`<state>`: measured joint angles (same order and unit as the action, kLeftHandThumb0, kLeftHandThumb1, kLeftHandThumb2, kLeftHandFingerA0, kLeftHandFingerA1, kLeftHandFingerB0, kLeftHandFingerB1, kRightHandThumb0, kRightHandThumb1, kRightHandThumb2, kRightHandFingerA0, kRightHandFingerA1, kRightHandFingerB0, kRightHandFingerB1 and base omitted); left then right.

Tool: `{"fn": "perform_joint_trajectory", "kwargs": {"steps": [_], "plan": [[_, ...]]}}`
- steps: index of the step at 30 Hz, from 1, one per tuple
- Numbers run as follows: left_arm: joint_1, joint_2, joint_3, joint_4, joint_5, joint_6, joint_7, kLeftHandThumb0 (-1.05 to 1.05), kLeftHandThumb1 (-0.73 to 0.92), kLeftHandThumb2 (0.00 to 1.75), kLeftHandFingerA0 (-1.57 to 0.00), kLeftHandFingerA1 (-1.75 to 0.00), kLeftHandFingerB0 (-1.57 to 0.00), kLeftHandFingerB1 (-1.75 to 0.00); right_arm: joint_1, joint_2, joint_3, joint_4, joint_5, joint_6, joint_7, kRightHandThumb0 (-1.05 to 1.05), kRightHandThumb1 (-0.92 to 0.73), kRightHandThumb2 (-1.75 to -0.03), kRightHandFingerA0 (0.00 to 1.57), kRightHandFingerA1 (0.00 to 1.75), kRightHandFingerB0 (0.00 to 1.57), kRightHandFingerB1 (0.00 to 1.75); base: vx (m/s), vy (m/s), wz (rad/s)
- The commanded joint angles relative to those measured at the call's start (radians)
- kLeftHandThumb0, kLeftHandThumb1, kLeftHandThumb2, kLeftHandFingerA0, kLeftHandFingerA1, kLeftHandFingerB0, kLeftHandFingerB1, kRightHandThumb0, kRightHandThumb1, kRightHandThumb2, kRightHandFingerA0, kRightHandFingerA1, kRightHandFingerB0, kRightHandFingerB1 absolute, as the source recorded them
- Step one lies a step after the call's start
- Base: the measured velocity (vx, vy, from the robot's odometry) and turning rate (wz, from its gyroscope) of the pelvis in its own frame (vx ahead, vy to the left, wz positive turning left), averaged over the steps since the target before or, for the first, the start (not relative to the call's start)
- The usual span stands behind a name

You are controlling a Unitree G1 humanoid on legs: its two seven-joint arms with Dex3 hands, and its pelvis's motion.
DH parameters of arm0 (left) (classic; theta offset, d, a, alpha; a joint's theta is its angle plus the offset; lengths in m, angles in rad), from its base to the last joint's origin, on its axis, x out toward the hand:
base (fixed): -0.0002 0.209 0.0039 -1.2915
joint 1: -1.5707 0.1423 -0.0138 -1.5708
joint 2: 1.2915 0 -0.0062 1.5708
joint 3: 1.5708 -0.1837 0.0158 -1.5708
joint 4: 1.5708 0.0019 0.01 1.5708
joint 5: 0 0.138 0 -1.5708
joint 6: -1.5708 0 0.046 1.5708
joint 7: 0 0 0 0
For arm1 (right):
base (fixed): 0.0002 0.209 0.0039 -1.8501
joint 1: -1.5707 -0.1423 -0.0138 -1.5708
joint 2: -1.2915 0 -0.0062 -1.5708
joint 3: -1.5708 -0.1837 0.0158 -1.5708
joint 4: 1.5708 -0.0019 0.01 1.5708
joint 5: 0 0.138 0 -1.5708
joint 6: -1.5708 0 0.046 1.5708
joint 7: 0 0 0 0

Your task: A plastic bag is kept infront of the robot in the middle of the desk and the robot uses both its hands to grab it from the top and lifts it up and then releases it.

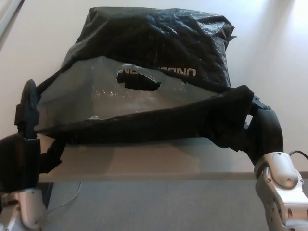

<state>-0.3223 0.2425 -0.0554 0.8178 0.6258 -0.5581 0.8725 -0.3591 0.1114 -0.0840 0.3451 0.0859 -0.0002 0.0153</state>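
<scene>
The black plastic bag fills the middle of the white desk. Its grey translucent front panel has a cut-out handle hole, and upside-down white lettering is on the black part behind it. My left hand is at the bag's lower left corner and is open. One finger stands upright beside the bag's left edge, the thumb is spread below, and the hand grips nothing. At the bag's right corner, my right hand is shut on a bunched black fold. That fold drapes over the fingers and hides them.
The desk's front edge runs across the lower picture, with grey floor below it. A thin white cable lies on the floor at the lower left. A pale strip crosses the top left corner.
</scene>
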Motion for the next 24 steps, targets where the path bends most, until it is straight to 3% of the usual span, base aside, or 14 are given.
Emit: {"fn": "perform_joint_trajectory", "kwargs": {"steps": [1, 4, 7, 8, 9, 10, 17, 18, 19, 20, 21, 22, 23, 24], "plan": [[0.002, -0.007, 0.038, 0.008, -0.125, 0.039, -0.119, -0.31, 0.51, 0.66, -0.94, -1.57, -0.10, -0.06, 0.007, -0.001, -0.006, -0.004, 0.019, 0.010, -0.002, -0.31, -0.67, -0.58, 0.89, 1.75, 0.62, 1.75, 0.00, 0.000, 0.00], [0.006, -0.005, 0.049, -0.012, -0.156, 0.053, -0.174, -0.31, 0.57, 0.62, -0.90, -1.66, -0.25, -0.33, 0.012, 0.003, -0.003, -0.003, 0.015, 0.002, -0.005, -0.32, -0.67, -0.58, 0.89, 1.75, 0.63, 1.75, 0.00, 0.000, 0.00], [0.009, -0.001, 0.053, -0.044, -0.163, 0.094, -0.207, -0.21, 0.59, 0.57, -0.84, -1.75, -0.36, -0.34, 0.014, 0.003, -0.001, 0.002, 0.016, 0.003, 0.001, -0.33, -0.67, -0.58, 0.89, 1.75, 0.62, 1.75, 0.00, 0.000, 0.00], [0.008, -0.001, 0.054, -0.052, -0.164, 0.109, -0.213, -0.24, 0.59, 0.63, -1.03, -1.74, -0.28, -0.35, 0.012, 0.004, -0.003, 0.001, 0.019, 0.008, 0.000, -0.33, -0.67, -0.58, 0.89, 1.75, 0.62, 1.75, 0.00, 0.000, 0.00], [0.006, -0.002, 0.055, -0.057, -0.167, 0.117, -0.219, -0.24, 0.59, 0.63, -1.03, -1.74, -0.28, -0.35, 0.008, 0.006, -0.005, 0.002, 0.022, 0.011, -0.002, -0.33, -0.67, -0.58, 0.89, 1.75, 0.62, 1.75, 0.00, 0.000, 0.00], [0.008, -0.022, 0.076, -0.071, -0.220, 0.136, -0.259, -0.19, 0.56, 0.60, -0.88, -1.75, -0.12, -0.18, 0.008, 0.006, -0.007, 0.006, 0.027, 0.003, 0.005, -0.32, -0.67, -0.58, 0.88, 1.75, 0.61, 1.75, 0.00, 0.000, 0.00], [0.017, -0.084, 0.153, -0.181, -0.349, 0.298, -0.396, -0.25, 0.56, 0.58, -0.88, -1.75, -0.12, -0.30, 0.005, 0.001, -0.002, 0.017, 0.005, -0.009, -0.006, -0.33, -0.67, -0.58, 0.90, 1.75, 0.61, 1.75, 0.00, 0.000, 0.00], [0.018, -0.085, 0.155, -0.190, -0.349, 0.306, -0.405, -0.32, 0.56, 0.64, -1.09, -1.75, -0.25, -0.39, 0.006, 0.001, 0.000, 0.014, 0.002, -0.006, -0.009, -0.33, -0.67, -0.58, 0.90, 1.75, 0.61, 1.75, 0.00, 0.000, 0.00], [0.017, -0.092, 0.165, -0.202, -0.374, 0.318, -0.425, -0.23, 0.62, 0.59, -0.73, -0.68, -0.73, -0.44, 0.006, 0.003, -0.001, 0.012, 0.003, -0.003, -0.010, -0.33, -0.67, -0.58, 0.90, 1.75, 0.62, 1.75, 0.00, 0.000, 0.00], [0.016, -0.101, 0.178, -0.219, -0.405, 0.335, -0.451, -0.23, 0.62, 0.59, -0.73, -0.68, -0.73, -0.44, 0.006, 0.005, -0.003, 0.011, 0.006, 0.000, -0.012, -0.33, -0.67, -0.58, 0.90, 1.75, 0.62, 1.75, 0.00, 0.000, 0.00], [0.015, -0.106, 0.191, -0.234, -0.431, 0.348, -0.478, -0.16, 0.64, 0.67, -0.87, -1.03, -1.00, -0.56, 0.004, 0.010, -0.005, 0.012, 0.011, 0.001, -0.012, -0.33, -0.67, -0.58, 0.91, 1.75, 0.62, 1.75, 0.00, 0.000, 0.00], [0.011, -0.108, 0.206, -0.247, -0.462, 0.356, -0.506, -0.16, 0.64, 0.67, -0.87, -1.03, -1.00, -0.56, 0.000, 0.016, -0.007, 0.014, 0.017, 0.002, -0.013, -0.33, -0.67, -0.58, 0.91, 1.75, 0.62, 1.75, 0.00, 0.000, 0.00], [0.010, -0.108, 0.207, -0.257, -0.464, 0.365, -0.518, -0.18, 0.58, 0.76, -0.98, -1.16, -1.08, -1.00, 0.002, 0.015, -0.005, 0.016, 0.011, -0.005, -0.016, -0.32, -0.67, -0.58, 0.91, 1.75, 0.62, 1.75, 0.00, 0.000, 0.00], [0.008, -0.106, 0.207, -0.268, -0.468, 0.377, -0.535, -0.18, 0.58, 0.76, -0.98, -1.16, -1.08, -1.00, 0.004, 0.014, -0.002, 0.019, 0.003, -0.015, -0.019, -0.32, -0.67, -0.58, 0.91, 1.75, 0.62, 1.75, 0.00, 0.000, 0.00]]}}
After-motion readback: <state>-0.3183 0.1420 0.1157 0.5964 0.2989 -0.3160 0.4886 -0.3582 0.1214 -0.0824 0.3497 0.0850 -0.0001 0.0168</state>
